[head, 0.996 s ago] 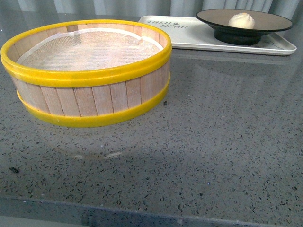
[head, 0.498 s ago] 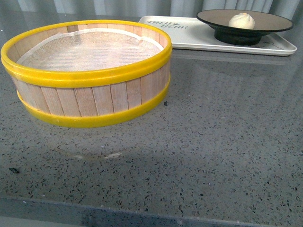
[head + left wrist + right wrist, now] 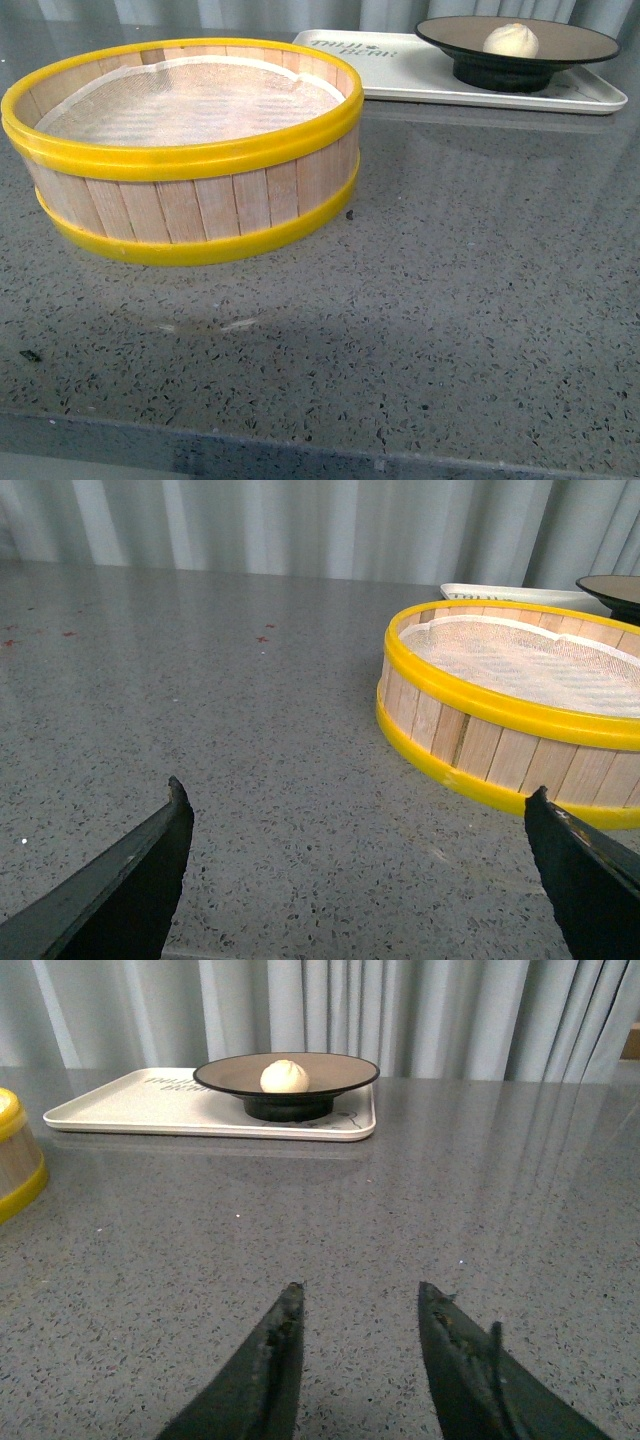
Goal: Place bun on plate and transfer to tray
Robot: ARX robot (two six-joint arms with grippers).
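Observation:
The cream-white bun [image 3: 511,40] sits on the tan plate with the black rim [image 3: 580,45]. The plate stands on the cream-white tray [image 3: 400,70] at the far right of the table. The right wrist view shows the bun [image 3: 284,1076], the plate [image 3: 340,1070] and the tray [image 3: 130,1105] far ahead. My right gripper [image 3: 362,1295] is open and empty, low over the grey table, well short of the tray. My left gripper [image 3: 355,795] is wide open and empty over bare table, beside the steamer basket. Neither arm shows in the front view.
A yellow-rimmed wooden steamer basket [image 3: 190,150] with a white cloth liner stands at the left, also in the left wrist view [image 3: 520,710]; its edge shows in the right wrist view [image 3: 15,1160]. Grey curtains hang behind the speckled grey table [image 3: 450,300].
The front view has shifted slightly; the basket, plate and tray sit a little higher in the picture. The things themselves have not moved.

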